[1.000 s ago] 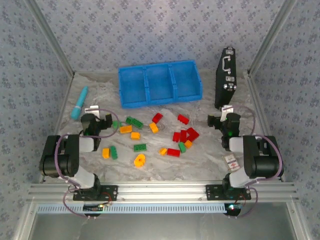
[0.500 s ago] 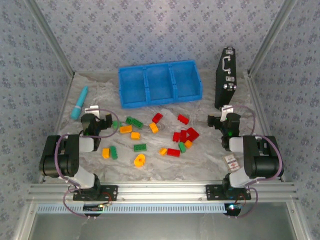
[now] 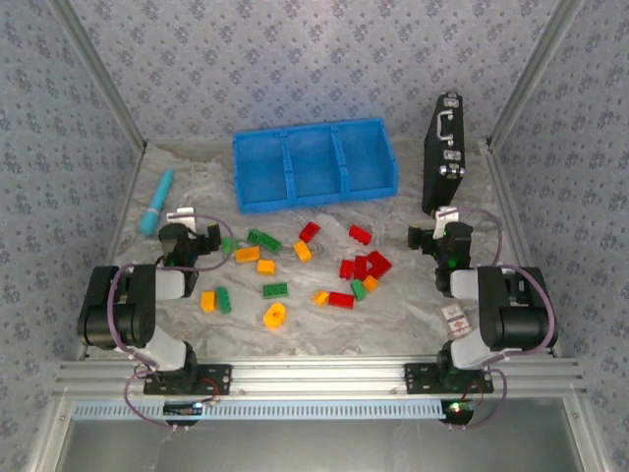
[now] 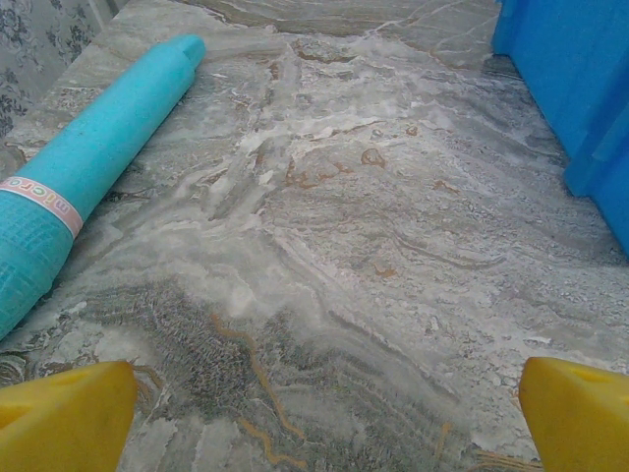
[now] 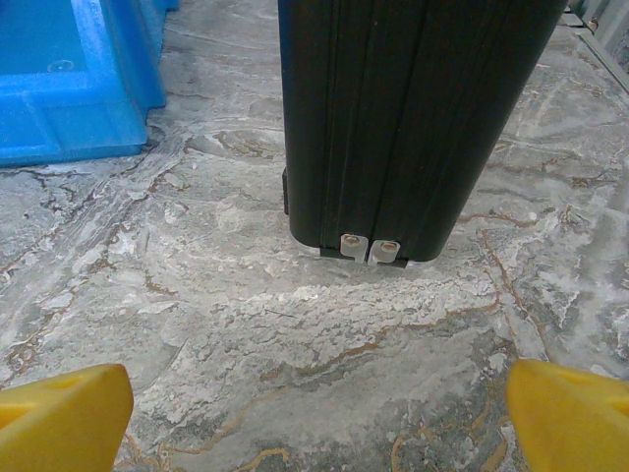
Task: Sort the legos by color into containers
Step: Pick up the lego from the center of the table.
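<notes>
While your legos [image 3: 359, 265] lie scattered mid-frame below the tray [image 3: 324, 195], your left hand [image 4: 322, 418] and right hand [image 5: 314, 413] gape wide, grasping nothing.

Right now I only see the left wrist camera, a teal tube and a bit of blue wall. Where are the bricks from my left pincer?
Observer: The bricks lie scattered on the table to the right of your left pincer, on the near side of the blue tray; closest is a green one.
Operator: Anything sorted yet?
Observer: No, from above all three tray compartments hold no bricks.
Operator: And the other arm?
Observer: The right pincer is open, facing a black case standing upright.
</notes>
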You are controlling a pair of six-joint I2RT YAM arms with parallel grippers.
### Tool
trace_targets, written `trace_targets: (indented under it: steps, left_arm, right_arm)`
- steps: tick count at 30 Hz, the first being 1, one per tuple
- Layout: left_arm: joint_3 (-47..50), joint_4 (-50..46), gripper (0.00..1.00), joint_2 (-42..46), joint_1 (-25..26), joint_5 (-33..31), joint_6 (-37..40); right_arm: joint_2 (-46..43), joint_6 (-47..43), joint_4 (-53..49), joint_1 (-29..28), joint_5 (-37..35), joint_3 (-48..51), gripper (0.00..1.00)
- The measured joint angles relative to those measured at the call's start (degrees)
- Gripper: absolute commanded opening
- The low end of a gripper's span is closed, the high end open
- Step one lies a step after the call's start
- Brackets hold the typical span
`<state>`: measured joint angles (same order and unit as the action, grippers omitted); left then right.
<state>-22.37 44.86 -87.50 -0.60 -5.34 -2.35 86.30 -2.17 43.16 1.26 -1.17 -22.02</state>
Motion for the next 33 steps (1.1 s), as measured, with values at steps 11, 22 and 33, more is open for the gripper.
trace_targets:
  steps: [11, 22, 33]
  left_arm:
    - [-20.0, -29.4, 1.00, 16.1, 4.5, -11.1, -4.6]
    - [-26.6, -55.6, 1.00, 22.6, 12.5, -7.0, -5.6]
    - [-28.6, -71.7, 1.00, 29.6, 19.5, 1.9, -5.6]
  right_arm:
    - [-21.6, 6.0, -27.7, -4.6, -0.6, -10.8, 0.99]
    - [-20.2, 4.5, -51.6, -23.0, 3.8, -20.7, 0.95]
    - [4.3, -1.6, -59.6, -25.3, 3.9, -36.3, 0.90]
